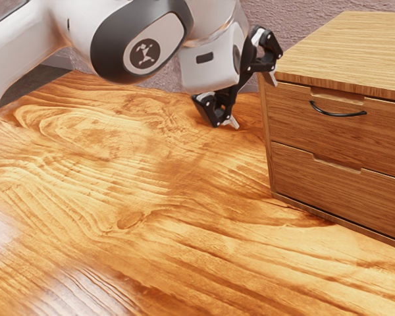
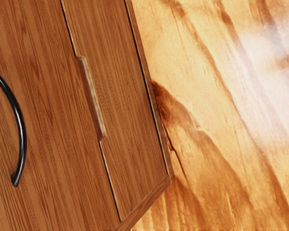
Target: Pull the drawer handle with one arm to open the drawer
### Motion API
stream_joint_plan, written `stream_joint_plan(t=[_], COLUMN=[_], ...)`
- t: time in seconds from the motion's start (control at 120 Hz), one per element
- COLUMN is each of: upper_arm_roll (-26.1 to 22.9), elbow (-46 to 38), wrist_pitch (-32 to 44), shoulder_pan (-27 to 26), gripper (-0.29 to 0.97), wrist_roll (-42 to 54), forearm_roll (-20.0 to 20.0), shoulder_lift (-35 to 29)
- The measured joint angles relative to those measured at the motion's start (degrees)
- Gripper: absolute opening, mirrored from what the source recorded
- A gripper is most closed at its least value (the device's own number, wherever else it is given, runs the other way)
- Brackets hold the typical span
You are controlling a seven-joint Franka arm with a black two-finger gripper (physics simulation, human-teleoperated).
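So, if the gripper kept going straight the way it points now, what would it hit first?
Probably the lower drawer front, near its outer edge, rather than the black drawer handle. The gripper tilts downward, though, so it may meet the wooden tabletop first; depth is unclear.

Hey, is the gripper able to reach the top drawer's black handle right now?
Probably yes: the open gripper hangs by the cabinet, and nothing stands between it and the handle.

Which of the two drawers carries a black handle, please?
The upper drawer: a curved black handle sits on its front, while the lower drawer has none.
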Motion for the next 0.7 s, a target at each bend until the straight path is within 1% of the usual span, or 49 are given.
stream_joint_plan(t=[0.2, 0.233, 0.25, 0.3, 0.417, 0.45, 0.483, 0.533, 0.7], upper_arm_roll=[-0.22, -1.45, -3.38, -12.32, -36.35, -40.87, -43.33, -45.06, -46.07], elbow=[0.01, -0.05, -0.13, -1.16, -4.42, -5.06, -5.25, -5.16, -5.01], wrist_pitch=[0.88, 0.95, 0.97, 1.04, 1.15, 1.16, 1.16, 1.21, 3.53], shoulder_pan=[0.44, 1.67, 3.47, 11.83, 35.18, 39.36, 41.12, 41.37, 39.54], gripper=[0.66, 0.66, 0.66, 0.66, 0.66, 0.66, 0.66, 0.66, 0.66], wrist_roll=[0.87, 0.99, 1.05, 1.21, 1.49, 1.56, 1.62, 1.71, 1.84], forearm_roll=[1.38, 1.44, 1.48, 1.59, 1.83, 2.02, 2.19, 2.42, 3.60], shoulder_lift=[0.39, 0.44, 0.46, 0.46, -0.06, -0.21, -0.32, -0.40, 0.02])
